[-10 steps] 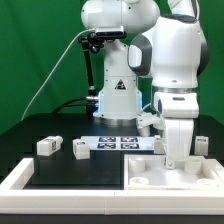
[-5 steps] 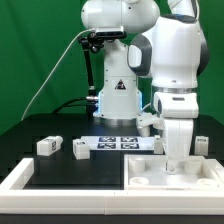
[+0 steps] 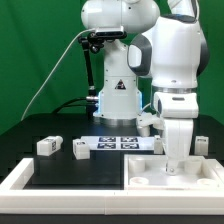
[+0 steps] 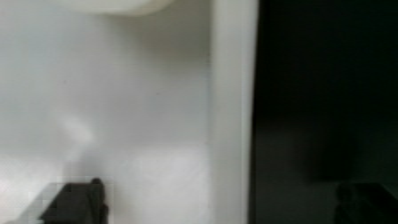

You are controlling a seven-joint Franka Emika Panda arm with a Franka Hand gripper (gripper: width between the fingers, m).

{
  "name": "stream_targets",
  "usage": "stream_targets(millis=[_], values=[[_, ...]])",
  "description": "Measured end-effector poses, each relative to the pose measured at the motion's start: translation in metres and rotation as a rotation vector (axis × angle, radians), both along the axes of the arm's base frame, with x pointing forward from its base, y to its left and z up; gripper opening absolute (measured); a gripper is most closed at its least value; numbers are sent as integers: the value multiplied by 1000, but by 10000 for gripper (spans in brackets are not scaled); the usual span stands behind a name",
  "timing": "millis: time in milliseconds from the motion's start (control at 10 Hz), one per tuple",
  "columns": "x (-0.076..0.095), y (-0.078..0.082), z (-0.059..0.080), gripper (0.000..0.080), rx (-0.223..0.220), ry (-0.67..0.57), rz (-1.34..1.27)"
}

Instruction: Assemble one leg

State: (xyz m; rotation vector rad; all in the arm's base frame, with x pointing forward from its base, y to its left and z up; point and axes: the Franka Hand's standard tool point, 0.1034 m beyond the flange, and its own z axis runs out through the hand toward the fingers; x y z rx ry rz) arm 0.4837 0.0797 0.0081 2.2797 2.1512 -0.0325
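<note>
Four small white legs with marker tags lie on the black table: one (image 3: 47, 145) and a second (image 3: 80, 149) at the exterior view's left, a third (image 3: 200, 143) just left of the arm by the marker board, a fourth at the far right. My gripper (image 3: 172, 160) points straight down just over the large flat white square part (image 3: 150, 178) at the front right. In the wrist view my gripper (image 4: 217, 205) is open, with one dark fingertip (image 4: 71, 200) over the white part (image 4: 125, 120) and the other over the black table. It holds nothing. The part's raised rim (image 4: 233, 110) runs between the fingers.
The marker board (image 3: 120, 142) lies mid-table behind the white part. A white raised border (image 3: 20, 180) runs along the table's front and left edge. The robot's base (image 3: 115, 100) stands at the back.
</note>
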Motion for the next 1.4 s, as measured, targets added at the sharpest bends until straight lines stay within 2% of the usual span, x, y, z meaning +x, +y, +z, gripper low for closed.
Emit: stream_targets(millis=[400, 700, 1000, 1100, 1300, 1400], values=[[-23, 14, 48, 649, -9, -51, -142], [-27, 15, 47, 649, -9, -48, -173], [-31, 15, 43, 649, 6, -50, -391], [-37, 17, 42, 649, 35, -61, -594], [-49, 18, 38, 649, 59, -43, -904], [-57, 29, 36, 649, 76, -37, -1115]])
